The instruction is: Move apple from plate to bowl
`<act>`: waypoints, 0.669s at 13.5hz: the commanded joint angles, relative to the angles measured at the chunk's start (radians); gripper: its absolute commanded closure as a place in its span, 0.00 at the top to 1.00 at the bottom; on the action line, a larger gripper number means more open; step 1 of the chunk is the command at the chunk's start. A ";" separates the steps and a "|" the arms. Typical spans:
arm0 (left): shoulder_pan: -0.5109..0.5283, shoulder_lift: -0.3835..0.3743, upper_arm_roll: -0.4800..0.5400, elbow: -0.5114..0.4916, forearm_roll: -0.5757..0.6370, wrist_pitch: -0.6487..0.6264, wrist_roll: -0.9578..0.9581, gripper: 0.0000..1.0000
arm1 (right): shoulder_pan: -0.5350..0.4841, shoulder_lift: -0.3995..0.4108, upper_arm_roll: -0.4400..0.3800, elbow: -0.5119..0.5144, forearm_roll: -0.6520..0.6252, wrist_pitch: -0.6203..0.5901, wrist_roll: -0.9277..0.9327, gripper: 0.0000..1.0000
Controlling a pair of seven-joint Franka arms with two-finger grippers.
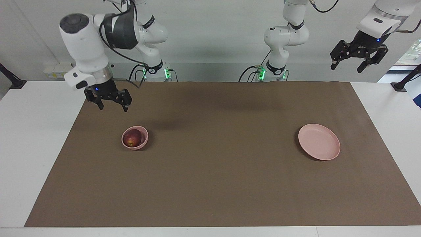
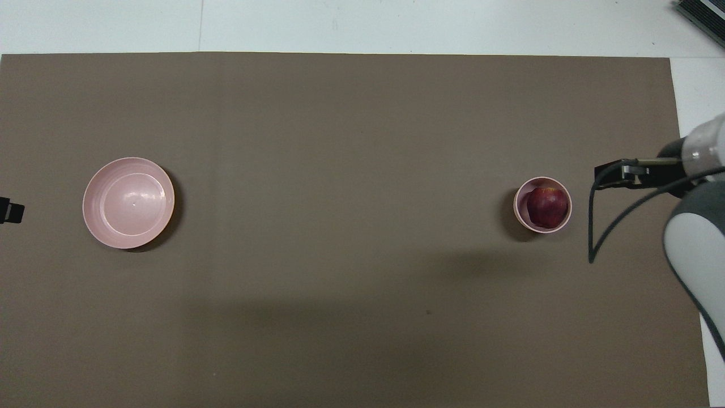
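The dark red apple [image 1: 133, 138] lies inside the small deep pink bowl [image 1: 140, 146] toward the right arm's end of the table; it also shows in the overhead view [image 2: 547, 207], filling the bowl [image 2: 518, 207]. The wide pink plate [image 1: 319, 141] is bare at the left arm's end [image 2: 128, 202]. My right gripper [image 1: 112, 107] is open and empty, raised over the mat beside the bowl, apart from it. My left gripper [image 1: 347, 68] is open and empty, held high over the left arm's end of the table, where the left arm waits.
A brown mat [image 1: 210, 184] covers most of the white table [image 1: 33, 131]. The right arm's black cable [image 2: 600, 226] hangs over the mat next to the bowl.
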 commanded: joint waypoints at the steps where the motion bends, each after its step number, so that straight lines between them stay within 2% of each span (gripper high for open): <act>1: 0.011 -0.013 -0.008 -0.004 0.008 -0.013 0.003 1.00 | -0.014 -0.067 0.008 0.045 0.000 -0.112 -0.003 1.00; 5: 0.009 -0.013 -0.010 -0.004 0.004 -0.002 0.003 1.00 | -0.014 -0.072 0.009 0.230 0.000 -0.308 -0.002 1.00; 9: 0.009 -0.013 -0.008 -0.004 0.004 -0.010 0.003 1.00 | -0.029 -0.081 -0.012 0.178 0.026 -0.307 -0.014 1.00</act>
